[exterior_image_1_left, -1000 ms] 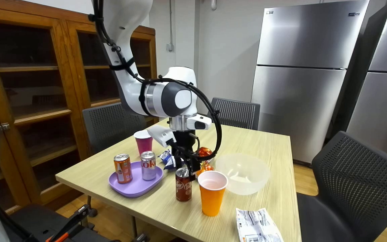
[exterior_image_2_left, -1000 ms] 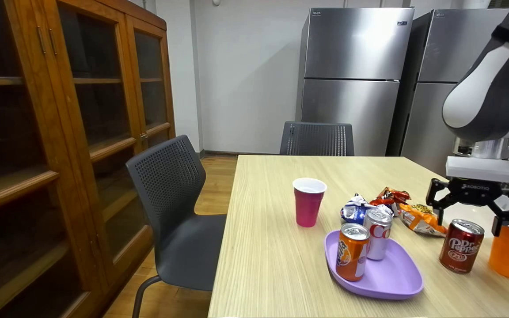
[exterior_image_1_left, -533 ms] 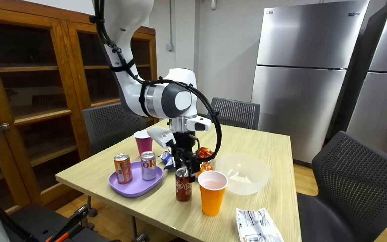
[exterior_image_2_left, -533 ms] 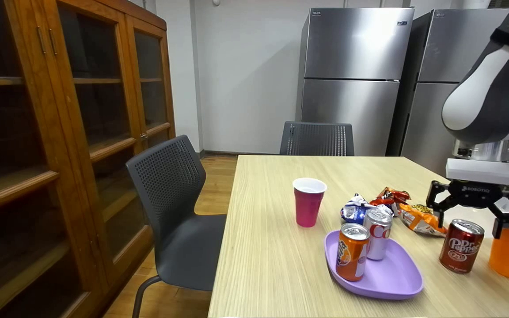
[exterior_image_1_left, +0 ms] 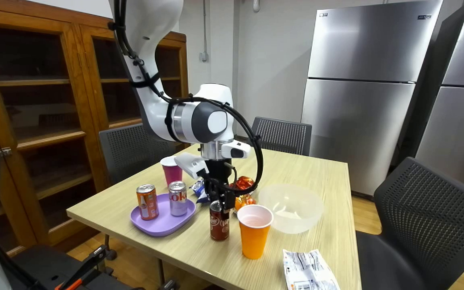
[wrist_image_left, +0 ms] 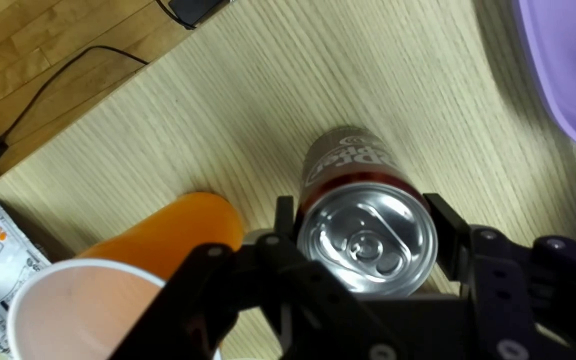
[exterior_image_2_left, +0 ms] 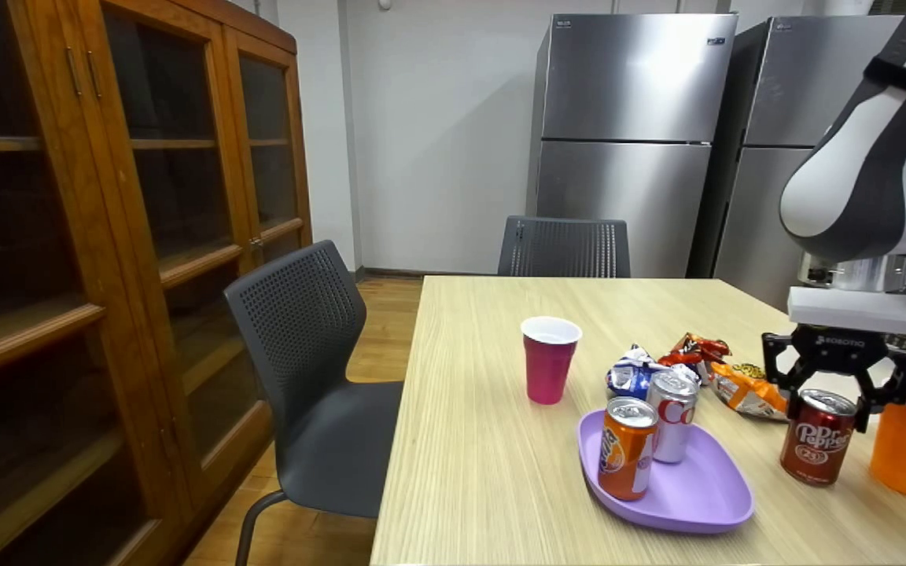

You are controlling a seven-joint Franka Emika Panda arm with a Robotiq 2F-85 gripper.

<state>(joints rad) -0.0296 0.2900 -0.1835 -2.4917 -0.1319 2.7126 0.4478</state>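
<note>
A dark red Dr Pepper can (exterior_image_2_left: 816, 448) stands upright on the table and appears in both exterior views. My gripper (exterior_image_2_left: 828, 413) points down over its upper part, shut on it from two sides. In the wrist view, the black fingers (wrist_image_left: 447, 232) press against the can just below its silver lid (wrist_image_left: 368, 240). Close beside it stands an orange cup (exterior_image_1_left: 254, 237), near the finger on that side. A purple tray (exterior_image_2_left: 705, 503) on the other side carries an orange Fanta can (exterior_image_2_left: 627, 452) and a silver Coke can (exterior_image_2_left: 674, 420).
Behind the gripper lie blue, red and orange snack bags (exterior_image_2_left: 748, 391). A translucent bowl (exterior_image_1_left: 292, 209) sits past the orange cup. A silver packet (exterior_image_1_left: 309, 270) lies near the table edge, and a magenta cup (exterior_image_2_left: 549, 365) stands further back. Dark chairs (exterior_image_2_left: 303, 330) surround the table.
The gripper was wide open around the can's top a second ago. Its fingers have since come together onto the can, and the arm has sunk slightly and shifted a little sideways towards the tray.
</note>
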